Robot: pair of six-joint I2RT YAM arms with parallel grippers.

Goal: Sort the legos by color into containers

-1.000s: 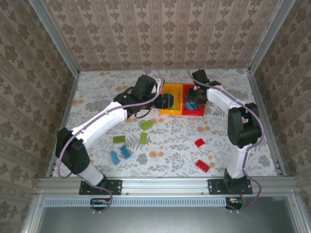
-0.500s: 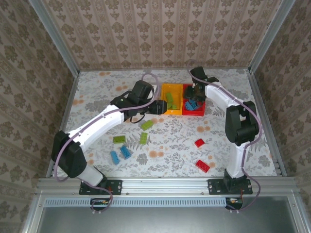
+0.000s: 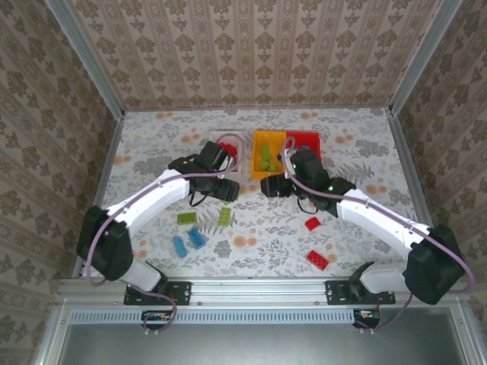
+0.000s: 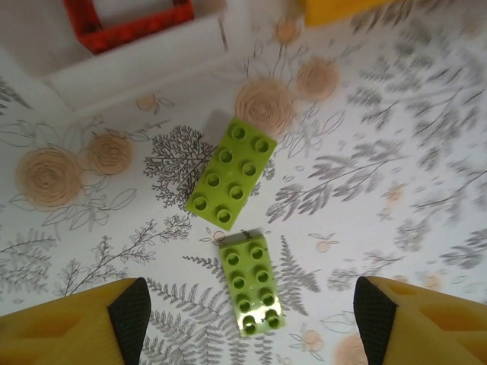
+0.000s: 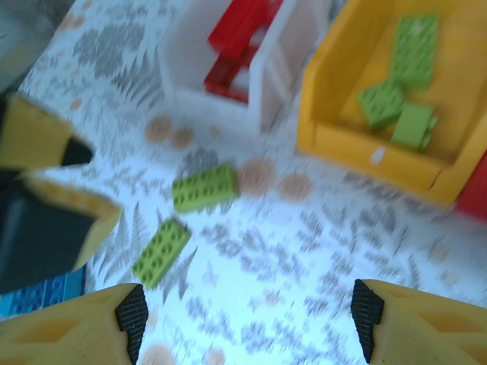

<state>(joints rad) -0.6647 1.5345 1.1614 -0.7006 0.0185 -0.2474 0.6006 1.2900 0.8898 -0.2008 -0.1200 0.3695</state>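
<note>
Sorting is partway done, and the step in hand looks like the pickup of a loose green piece. The left fingers [image 4: 68, 331] hang released and wide apart, holding nothing, above two lime-green studded plastic bricks on the floral tabletop [image 3: 152, 144]. One brick [image 4: 232, 173] lies at a slant just beside the white rectangular plastic bin [image 5: 266, 91]. The other brick [image 4: 251, 283] lies just below it, between the fingertips in the left wrist view, and the two nearly touch at a corner. The right fingers [image 5: 61, 334] are also spread and empty, near the front of the orange-yellow plastic bin [image 5: 365, 152] and facing the same two bricks.

The next move probably calls for one arm to come down and square its fingers across the nearer brick's narrow sides. It would then clench without nudging the neighbouring brick and carry the piece to the orange-yellow bin. The arms sit close together, so only one should go in.

There are three bins: white, orange-yellow and a red plastic one [image 3: 308, 137] partly behind the right arm. The orange-yellow bin holds three green bricks [image 5: 415, 46], and the white bin holds several red bricks. Loose on the tabletop are three green bricks, counting a third [image 3: 186, 218] farther left. Two light-blue bricks [image 3: 180, 246] lie near the front and two red bricks [image 3: 312, 223] to the right.
</note>
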